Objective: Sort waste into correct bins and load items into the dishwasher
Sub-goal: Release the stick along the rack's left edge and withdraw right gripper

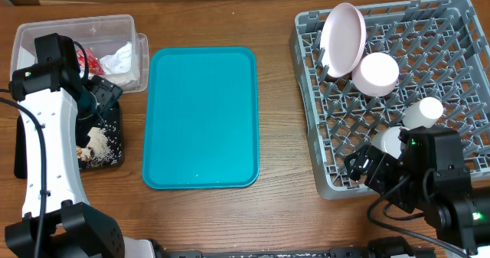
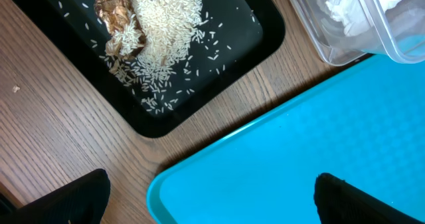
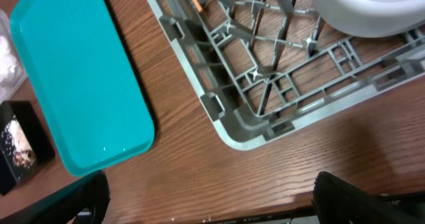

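The teal tray [image 1: 200, 116] lies empty at the table's middle, also in the left wrist view [image 2: 299, 151] and right wrist view [image 3: 73, 78]. The grey dishwasher rack [image 1: 459, 97] on the right holds a pink plate [image 1: 342, 37], a pink bowl [image 1: 376, 73] and two white cups [image 1: 423, 112] [image 1: 388, 142]. A black tray [image 1: 113, 147] with rice and food scraps [image 2: 143, 31] sits at the left. A clear bin [image 1: 115, 28] holds crumpled waste. My left gripper [image 2: 212, 197] is open by the black tray. My right gripper [image 3: 209, 197] is open over the rack, near its corner [image 3: 249, 127].
The table's front edge [image 3: 279, 207] runs just below my right gripper. Bare wood lies between the teal tray and the rack. The clear bin's corner [image 2: 352, 31] sits close to the teal tray.
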Controlling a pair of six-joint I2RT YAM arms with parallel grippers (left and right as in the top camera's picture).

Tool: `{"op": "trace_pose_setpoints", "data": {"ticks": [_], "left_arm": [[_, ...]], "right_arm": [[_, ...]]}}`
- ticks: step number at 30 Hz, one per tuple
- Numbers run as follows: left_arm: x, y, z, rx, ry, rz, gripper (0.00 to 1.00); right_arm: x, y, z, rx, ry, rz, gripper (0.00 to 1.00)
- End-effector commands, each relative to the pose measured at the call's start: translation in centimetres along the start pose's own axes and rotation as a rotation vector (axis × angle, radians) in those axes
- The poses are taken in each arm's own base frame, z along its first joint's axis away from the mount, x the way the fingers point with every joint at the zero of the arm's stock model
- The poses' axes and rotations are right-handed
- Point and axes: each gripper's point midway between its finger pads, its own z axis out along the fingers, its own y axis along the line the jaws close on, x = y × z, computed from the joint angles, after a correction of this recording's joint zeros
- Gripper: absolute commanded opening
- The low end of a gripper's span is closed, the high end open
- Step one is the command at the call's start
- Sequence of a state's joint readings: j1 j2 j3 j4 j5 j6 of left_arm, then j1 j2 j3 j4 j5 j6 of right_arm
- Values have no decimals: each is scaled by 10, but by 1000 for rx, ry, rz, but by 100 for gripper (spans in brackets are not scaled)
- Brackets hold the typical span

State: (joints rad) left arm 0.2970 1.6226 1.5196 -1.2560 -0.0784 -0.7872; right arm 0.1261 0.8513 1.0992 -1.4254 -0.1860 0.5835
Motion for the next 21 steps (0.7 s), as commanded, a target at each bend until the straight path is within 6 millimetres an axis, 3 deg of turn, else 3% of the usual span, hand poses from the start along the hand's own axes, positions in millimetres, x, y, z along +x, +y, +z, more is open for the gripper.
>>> {"op": "trace_pose_setpoints", "data": {"ticks": [1, 12, 21], "left_arm": [[0, 2, -3, 6, -6, -26, 100], [0, 2, -3, 6, -6, -26, 100], [0, 2, -3, 6, -6, -26, 100]], "right_arm": [[-11, -6, -1, 40, -60, 0, 100], [-39, 25, 0, -112, -244, -309, 100], [-51, 33, 9, -325, -710, -537, 100]]}}
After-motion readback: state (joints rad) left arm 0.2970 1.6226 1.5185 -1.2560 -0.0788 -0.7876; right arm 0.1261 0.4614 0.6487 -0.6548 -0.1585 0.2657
